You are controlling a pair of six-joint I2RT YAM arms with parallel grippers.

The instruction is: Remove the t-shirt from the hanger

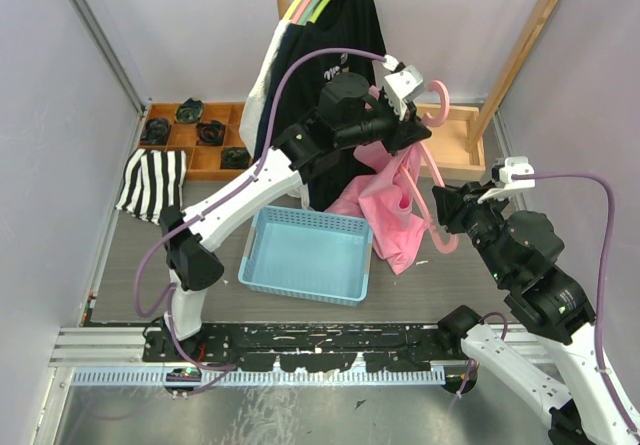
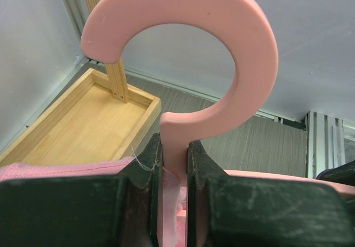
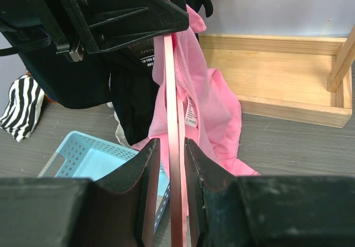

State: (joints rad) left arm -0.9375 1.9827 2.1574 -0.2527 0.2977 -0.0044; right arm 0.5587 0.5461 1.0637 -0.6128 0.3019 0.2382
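A pink hanger [image 1: 440, 100] is held up over the right part of the table. My left gripper [image 1: 405, 115] is shut on its neck just under the hook [image 2: 244, 30], with the jaws pressed on both sides [image 2: 175, 147]. The pink t-shirt [image 1: 385, 205] hangs from it in a bunch, and its lower end lies on the table. It also shows in the right wrist view [image 3: 216, 108]. My right gripper [image 1: 447, 208] is narrowly open around the hanger's lower arm [image 3: 173, 91]. A slim gap shows on each side of the arm.
A light blue basket [image 1: 310, 255] sits just left of the t-shirt. Dark garments hang on a wooden rack [image 1: 335, 25] behind. A wooden tray [image 1: 455, 140] lies back right. A striped cloth [image 1: 150, 183] and a compartment box [image 1: 195, 130] lie back left.
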